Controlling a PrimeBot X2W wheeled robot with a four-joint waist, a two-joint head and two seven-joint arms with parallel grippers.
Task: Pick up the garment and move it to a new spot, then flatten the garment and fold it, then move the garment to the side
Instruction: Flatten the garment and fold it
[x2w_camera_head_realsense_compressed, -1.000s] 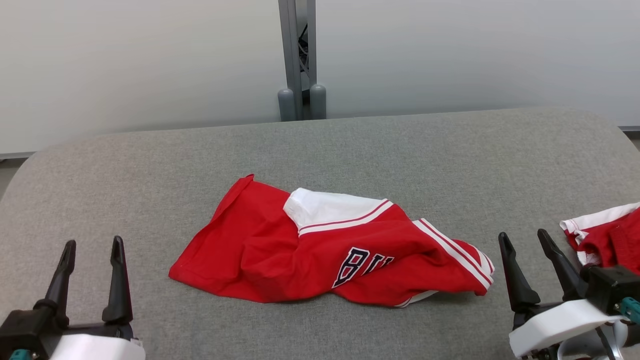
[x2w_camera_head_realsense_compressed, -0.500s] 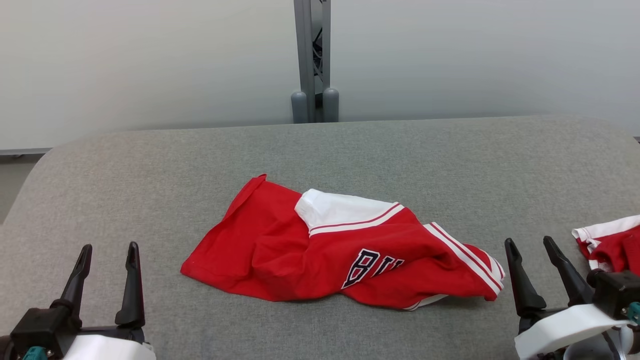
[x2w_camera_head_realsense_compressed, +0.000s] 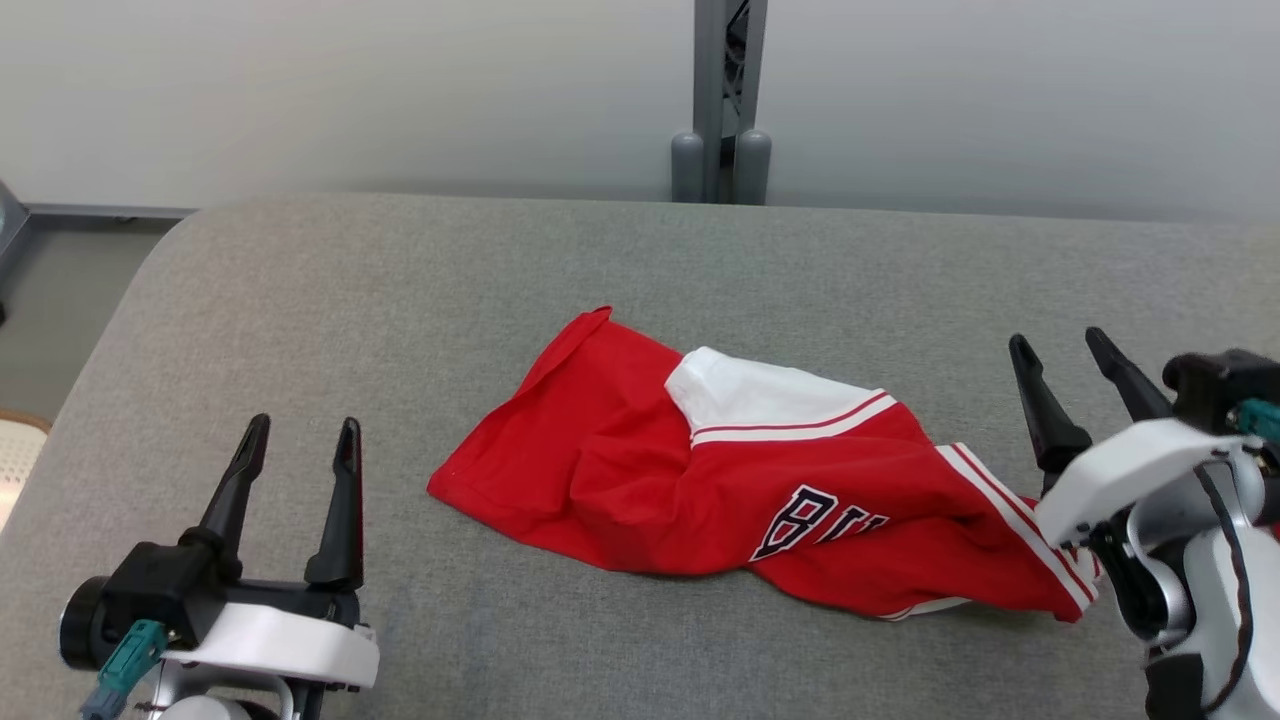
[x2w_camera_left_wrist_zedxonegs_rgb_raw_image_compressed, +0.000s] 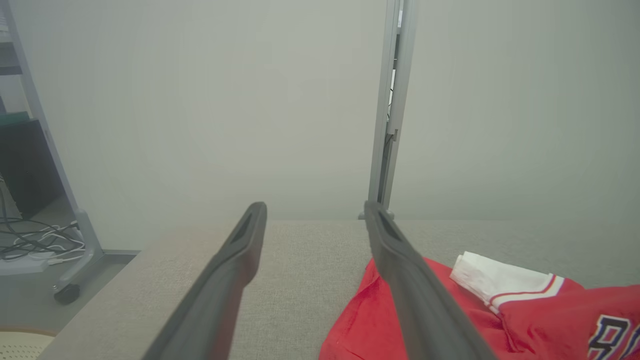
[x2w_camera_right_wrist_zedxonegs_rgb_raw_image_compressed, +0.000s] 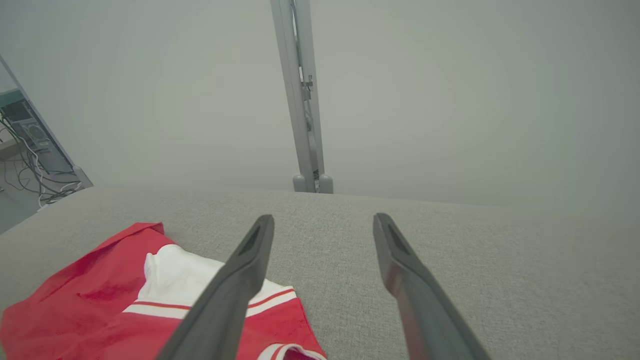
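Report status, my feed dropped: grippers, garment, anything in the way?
Left gripper open, empty, left of garment. Right gripper open, empty, by its right end. Red garment crumpled on grey table, not grasped. No obstruction seen.

The left gripper and the right gripper each have two long tapering black fingers on a black block backed by a curved white shell, with a teal connector and seemingly a thin dark cable.

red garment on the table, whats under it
The red garment lies crumpled on the grey table, whose surface shows beside it. A white part is folded over on top. Anything beneath its folds is covered, so I cannot tell.
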